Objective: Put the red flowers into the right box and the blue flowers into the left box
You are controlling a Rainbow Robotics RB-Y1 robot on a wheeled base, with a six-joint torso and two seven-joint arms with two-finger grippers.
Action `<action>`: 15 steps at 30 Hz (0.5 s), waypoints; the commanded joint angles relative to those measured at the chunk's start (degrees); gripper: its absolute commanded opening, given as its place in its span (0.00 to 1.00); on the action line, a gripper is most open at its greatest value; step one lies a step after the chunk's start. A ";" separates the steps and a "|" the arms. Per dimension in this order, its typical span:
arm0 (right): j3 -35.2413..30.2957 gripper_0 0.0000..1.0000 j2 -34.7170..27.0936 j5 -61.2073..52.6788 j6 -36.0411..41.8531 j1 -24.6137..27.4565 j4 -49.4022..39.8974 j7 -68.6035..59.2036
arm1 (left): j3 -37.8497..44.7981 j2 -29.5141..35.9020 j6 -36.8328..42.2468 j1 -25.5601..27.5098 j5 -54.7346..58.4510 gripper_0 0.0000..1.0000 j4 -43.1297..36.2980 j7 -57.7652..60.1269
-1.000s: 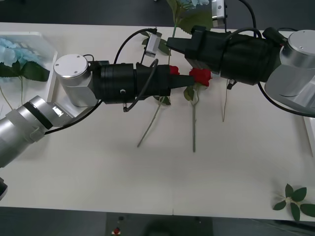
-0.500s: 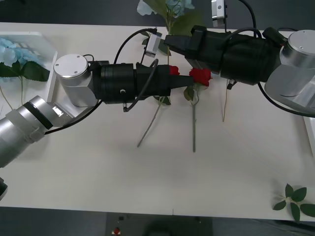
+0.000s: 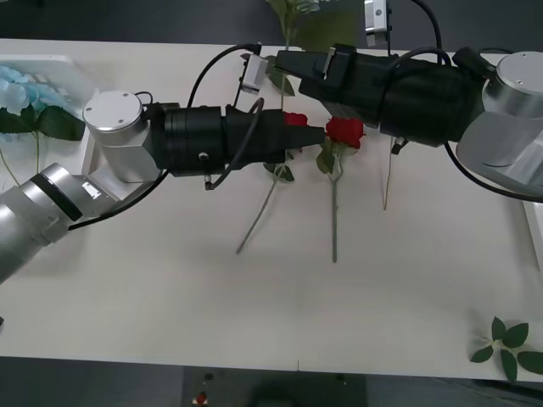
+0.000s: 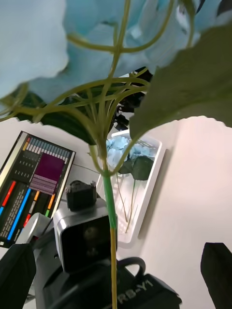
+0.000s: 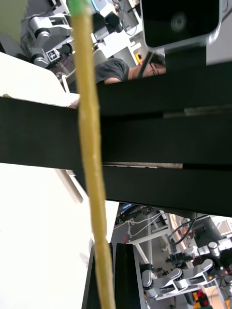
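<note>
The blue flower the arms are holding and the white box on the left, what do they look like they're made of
The blue flower looks like fabric petals on a smooth plastic stem, green fading to yellow. The left box looks like matte white plastic or card, thin-walled; I can't tell which.

Robotics lab. I see a white bench [image 3: 170, 314], a monitor [image 4: 34, 183] displaying coloured data bars, further robot arms [image 5: 193, 260] on stands in the background, and a seated person [image 5: 125, 72] at a workstation.
</note>
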 commanded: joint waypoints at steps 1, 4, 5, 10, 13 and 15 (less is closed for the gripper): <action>-1.54 1.00 -0.14 0.66 0.50 1.13 -1.09 -1.38 | 1.12 4.47 0.95 -1.03 3.27 0.00 -1.55 -2.79; -4.00 1.00 -0.32 -0.22 2.61 2.10 -1.00 -1.73 | 2.53 6.58 1.38 -1.03 4.76 0.00 -1.55 -3.40; -4.27 1.00 -0.76 -0.22 3.23 2.10 -0.74 -1.73 | 2.88 7.10 1.38 -1.03 5.20 0.00 -1.55 -3.58; -6.55 1.00 -4.89 -0.22 6.39 2.10 -0.21 -2.17 | 4.99 11.23 1.38 -0.68 8.63 0.00 -1.55 -4.37; -7.52 1.00 -7.00 -0.22 9.56 2.01 1.90 -2.08 | 7.01 13.61 1.47 0.12 11.00 0.00 -1.55 -5.07; -8.05 1.00 -8.05 -0.31 11.93 2.01 3.92 -1.91 | 8.59 15.10 1.38 0.99 12.06 0.00 -1.55 -5.34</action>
